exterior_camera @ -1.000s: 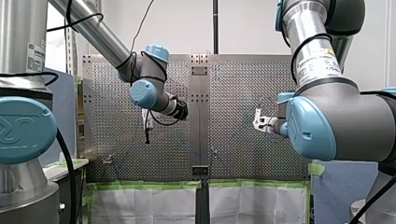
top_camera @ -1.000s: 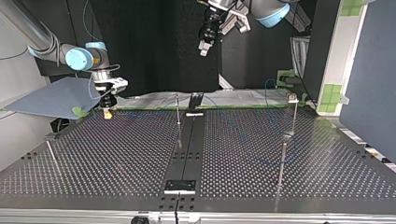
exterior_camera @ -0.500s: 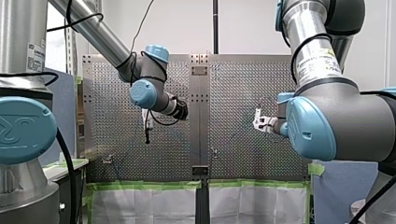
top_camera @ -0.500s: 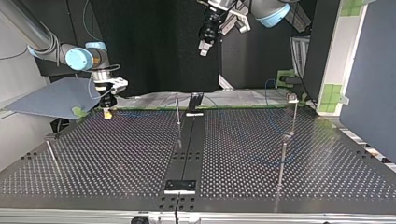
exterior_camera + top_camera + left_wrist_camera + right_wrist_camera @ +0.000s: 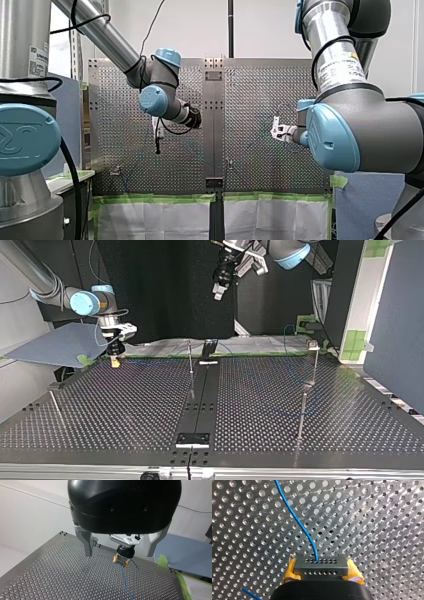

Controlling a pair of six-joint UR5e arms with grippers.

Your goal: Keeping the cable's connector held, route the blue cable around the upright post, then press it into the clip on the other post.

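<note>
1. Connector (image 5: 321,565): a small grey block with two rows of tiny holes on its face, clamped between the yellow pads (image 5: 289,572) of my right gripper (image 5: 322,573), which is closed on it.
2. A thin blue cable (image 5: 298,522) comes out of the connector's upper row of holes. It runs away from the gripper in a gentle curve over the table (image 5: 374,517), a metal plate covered in evenly spaced holes.
3. A second short stretch of blue cable shows beside the gripper body, close to the table.
4. In the top view, my right gripper (image 5: 115,359) is low over the table's far edge at the view's left, fingers pointing down.
5. My left gripper (image 5: 118,555) has its two metal fingers (image 5: 86,542) spread wide, holding nothing. Through the gap between them, my right gripper and the connector show ahead, with the cable trailing across the table.
6. In the top view, my left gripper (image 5: 218,289) hangs high above the table's far side, well apart from the cable.
7. A thin upright post (image 5: 190,360) stands near the table's far middle. Another post (image 5: 315,362), with a small head on top, stands at the far right. The cable is too faint there to follow.
</note>
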